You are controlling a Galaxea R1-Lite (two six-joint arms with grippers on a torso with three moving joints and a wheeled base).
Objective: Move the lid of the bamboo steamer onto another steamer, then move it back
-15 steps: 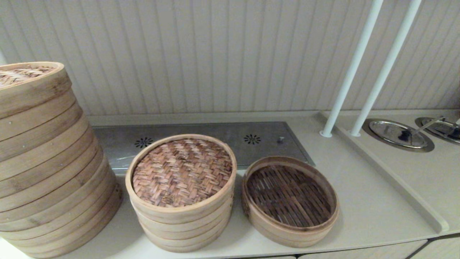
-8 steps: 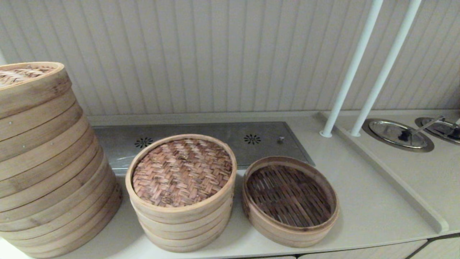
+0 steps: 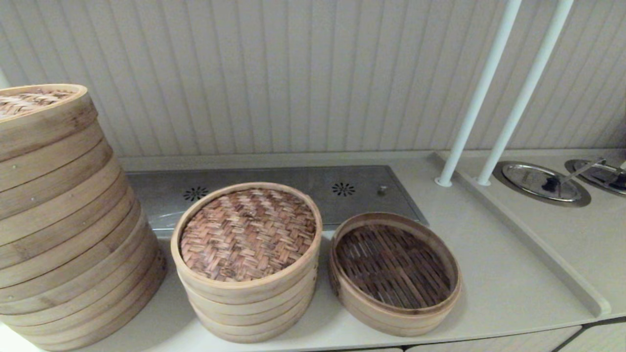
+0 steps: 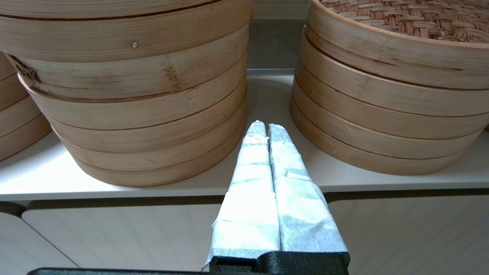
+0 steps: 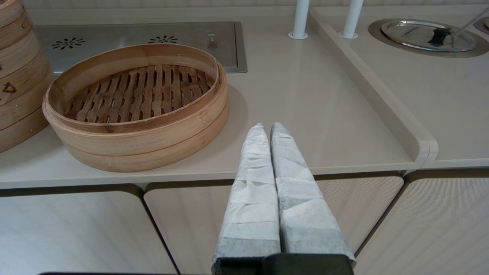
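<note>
The bamboo steamer lid (image 3: 247,233), reddish-brown herringbone weave in a pale hoop, lies on top of the middle tiered stack (image 3: 244,303); its edge also shows in the left wrist view (image 4: 412,17). To its right on the counter sits the low single steamer (image 3: 394,271) with a dark slatted floor (image 5: 141,93), uncovered. My left gripper (image 4: 266,126) is shut and empty, in front of the counter edge, pointing at the gap between the wide stack and the middle stack. My right gripper (image 5: 266,126) is shut and empty, to the right of the low steamer. Neither arm appears in the head view.
A very tall, wide steamer stack (image 3: 58,220) stands at the left. A steel panel (image 3: 274,193) lies behind the steamers. Two white poles (image 3: 481,93) rise at the back right, beside a raised ledge (image 3: 538,254) and round steel inserts (image 3: 540,182).
</note>
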